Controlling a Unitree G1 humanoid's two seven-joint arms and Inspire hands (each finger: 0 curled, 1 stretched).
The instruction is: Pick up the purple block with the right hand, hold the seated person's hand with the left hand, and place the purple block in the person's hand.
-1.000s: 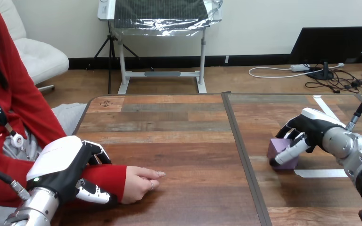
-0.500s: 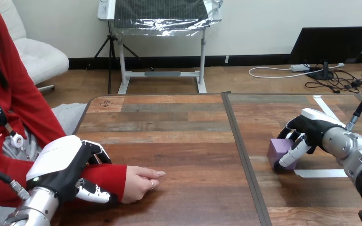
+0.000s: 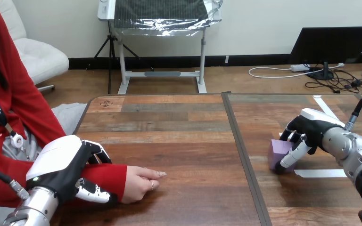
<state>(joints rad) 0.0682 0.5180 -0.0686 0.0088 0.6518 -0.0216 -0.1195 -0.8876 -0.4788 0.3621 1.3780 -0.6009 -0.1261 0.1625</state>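
The purple block (image 3: 278,154) rests on the table at the right. My right hand (image 3: 311,129) is closing around it, fingers over its top and far side, thumb down its front. At the lower left, my left hand (image 3: 63,167) has its fingers and thumb curled round the person's red-sleeved wrist. The person's hand (image 3: 141,181) lies palm down on the table, fingers pointing right.
A dark seam (image 3: 242,150) runs down the table between its two halves, just left of the block. A strip of white tape (image 3: 320,173) lies on the table beside my right hand, and another (image 3: 325,106) further back.
My right hand's fingers and thumb have closed further around the purple block, which has shifted slightly right. My left hand and the person's hand have stayed put.
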